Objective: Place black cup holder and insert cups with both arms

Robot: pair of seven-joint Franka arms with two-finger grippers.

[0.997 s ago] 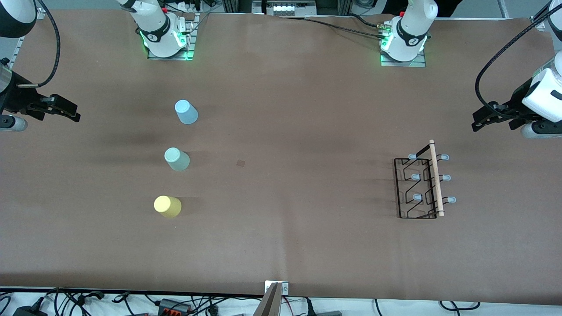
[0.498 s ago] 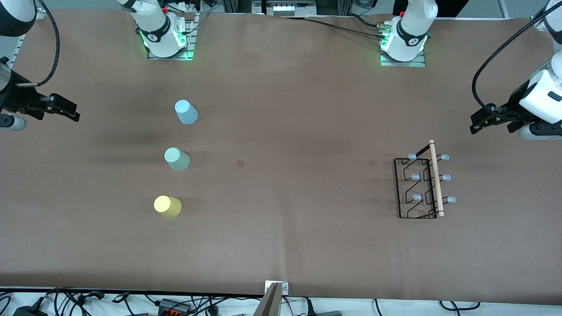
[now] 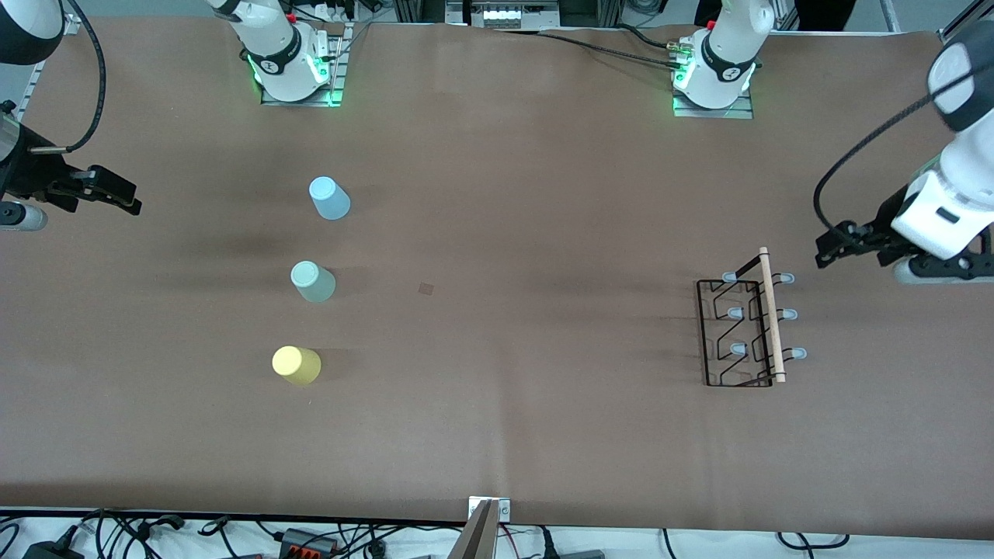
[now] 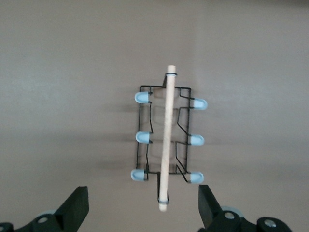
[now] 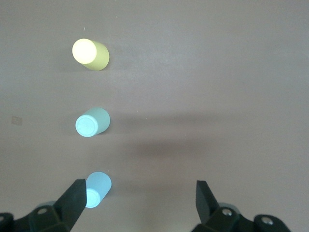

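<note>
While both arms are raised above the ends of the table, nothing is held.

Table: a brown-covered table [image 3: 497,435] is seen from above, with the arm bases fixed along its upper edge in the front view.

Black cup holder: the black cup holder [image 3: 742,330] is stood on the table toward the left arm's end, its light wooden rod handle [image 3: 771,314] laid along the top and six pale grey-blue peg caps shown in two rows of three. No cup is carried on any peg.

Light blue cup: the light blue cup [image 3: 330,198] is set upside down on the table toward the right arm's end, farthest of the three from the front camera.

Mint-green cup: the mint-green cup [image 3: 313,281] is placed upside down between the other two, apart from both.

Yellow cup: the yellow cup [image 3: 296,365] is placed upside down, nearest of the three to the front camera. A rough line is formed by the three cups, well apart from the holder.

Left end effector: the left end effector [image 3: 835,250] is held in the air over the table just off the holder's handle, toward the left arm's end. Its fingers [image 4: 77,208] are spread wide and empty in the left wrist view, with the holder framed between them.

Right end effector: the right end effector [image 3: 116,198] is held in the air over the right arm's end of the table, well apart from the cups. Its fingers [image 5: 72,200] are spread wide, with nothing gripped.
</note>
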